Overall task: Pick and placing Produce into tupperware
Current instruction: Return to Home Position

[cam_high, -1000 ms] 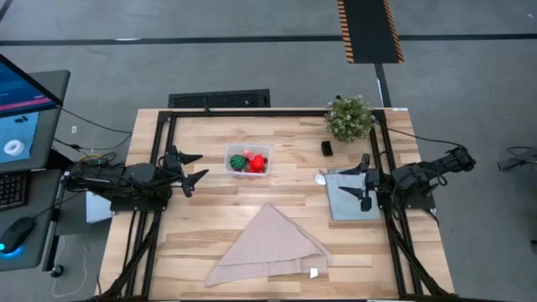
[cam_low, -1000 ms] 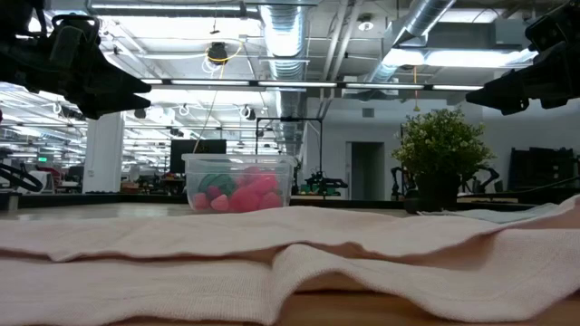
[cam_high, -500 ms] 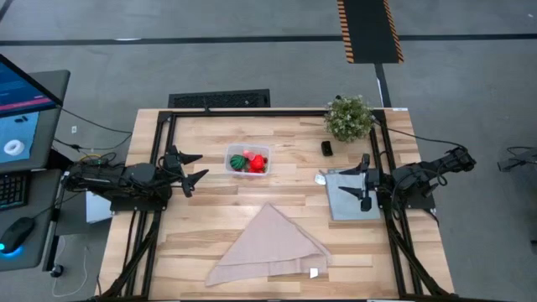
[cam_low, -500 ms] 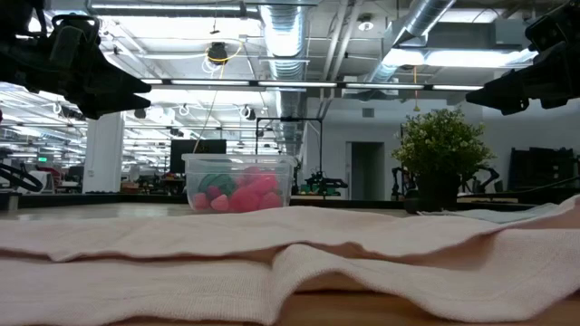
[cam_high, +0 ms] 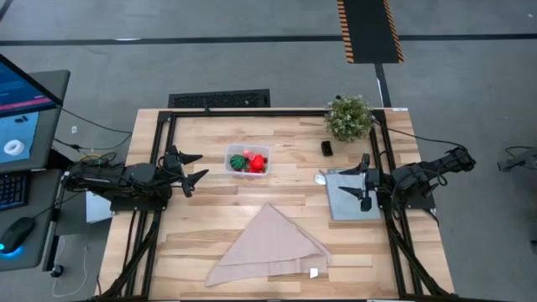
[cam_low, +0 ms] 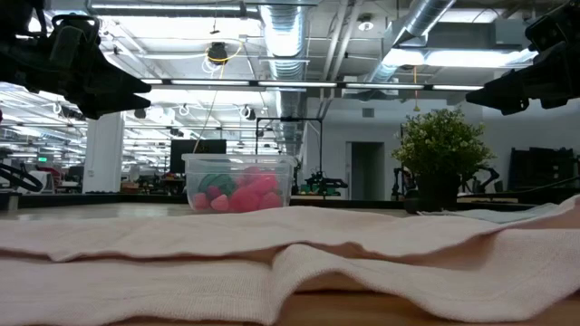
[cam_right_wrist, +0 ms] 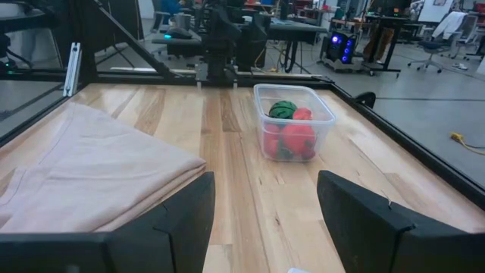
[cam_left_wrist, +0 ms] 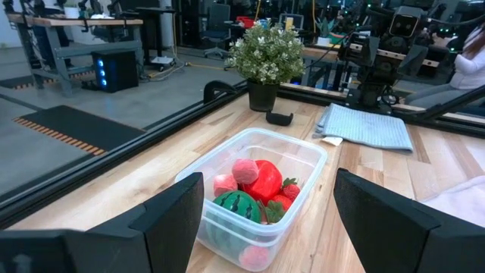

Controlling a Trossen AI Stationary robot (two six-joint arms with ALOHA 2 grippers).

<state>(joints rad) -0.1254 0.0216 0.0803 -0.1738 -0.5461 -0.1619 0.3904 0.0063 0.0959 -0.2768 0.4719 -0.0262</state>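
Pale wood table (cam_high: 277, 189), from above: the tub (cam_high: 227, 159) sits far-middle with the produce (cam_high: 250, 162) inside, none loose. The left gripper (cam_high: 195, 167) hangs at the left edge, fingers spread, empty. The right gripper (cam_high: 366, 180) hangs over a folded grey-blue cloth (cam_high: 344, 205), likewise spread.

Low view: both hang high above the cloth (cam_low: 272, 263).

Wrist views: each faces the filled tub.

Packing looks done. Homing seems done too, both arms back and at rest. No writing is readable.

No change against the earlier views: left gripper (cam_high: 201, 165), right gripper (cam_high: 366, 181), tupperware (cam_high: 228, 159) and produce (cam_high: 250, 163) in identical positions
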